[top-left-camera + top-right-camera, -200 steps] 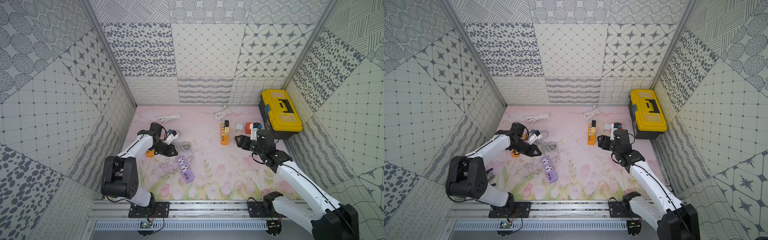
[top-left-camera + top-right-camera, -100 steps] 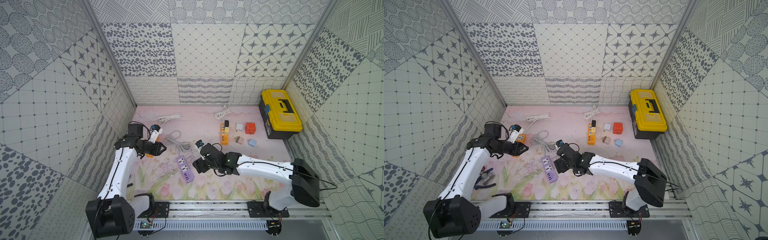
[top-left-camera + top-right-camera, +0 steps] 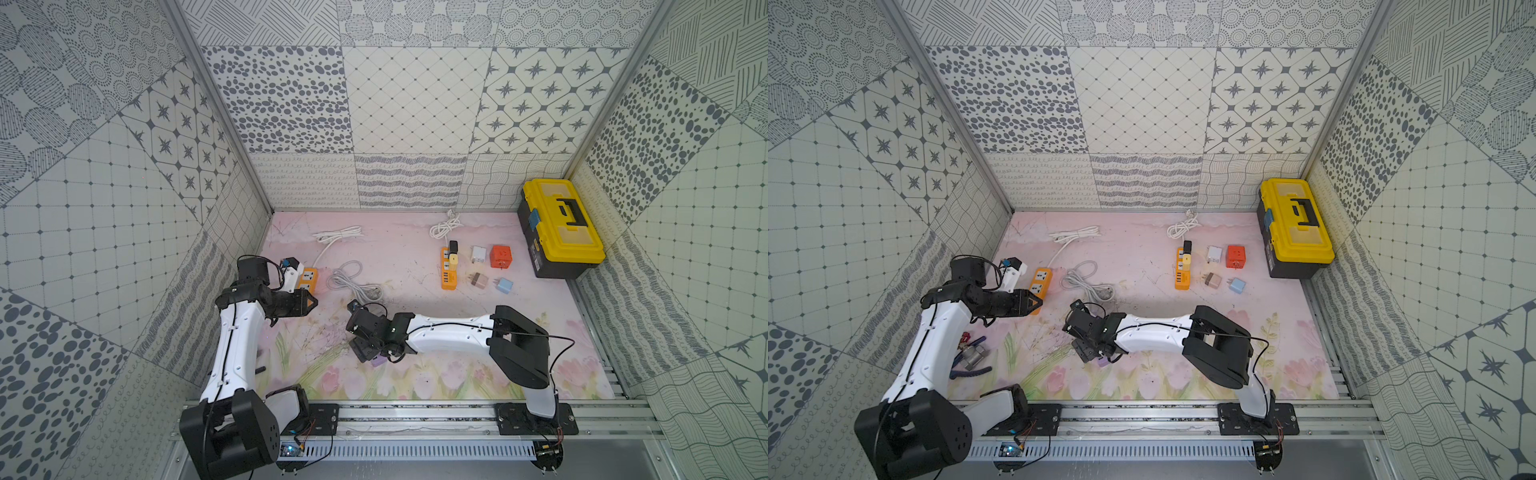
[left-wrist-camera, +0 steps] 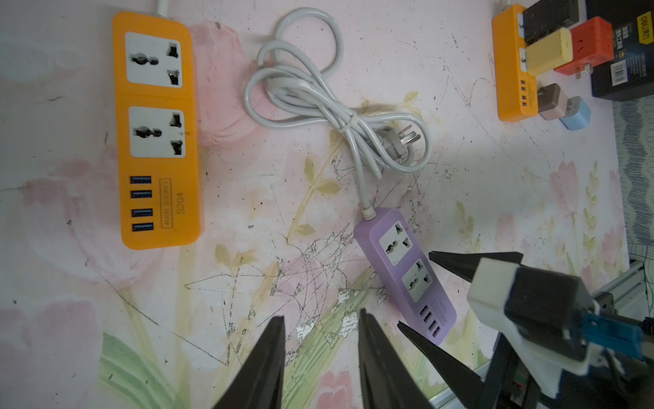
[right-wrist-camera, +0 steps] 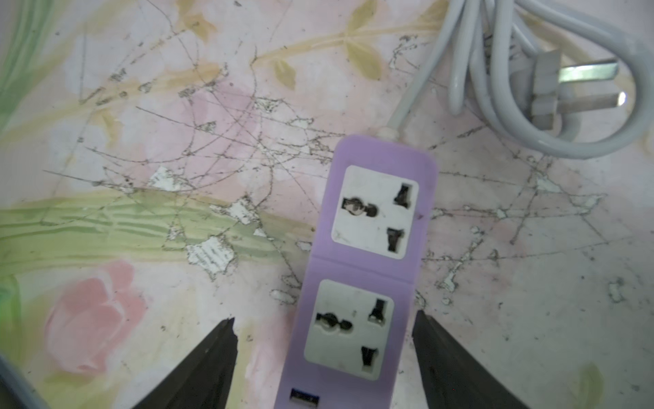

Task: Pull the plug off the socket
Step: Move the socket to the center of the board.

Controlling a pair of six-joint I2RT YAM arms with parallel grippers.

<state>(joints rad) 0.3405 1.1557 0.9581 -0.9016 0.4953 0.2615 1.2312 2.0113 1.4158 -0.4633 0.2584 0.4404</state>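
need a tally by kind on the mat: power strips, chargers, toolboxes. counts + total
Power strips: 3 (left orange strip, middle orange strip, purple strip)
Chargers: 6 (black charger and yellow charger plugged in; white charger, red charger, tan charger, blue charger loose)
Toolboxes: 1 (yellow toolbox)
Total: 10

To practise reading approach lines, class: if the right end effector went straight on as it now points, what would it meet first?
Probably the flat purple plastic power strip, framed by the open right end effector; the gap above it is unclear.
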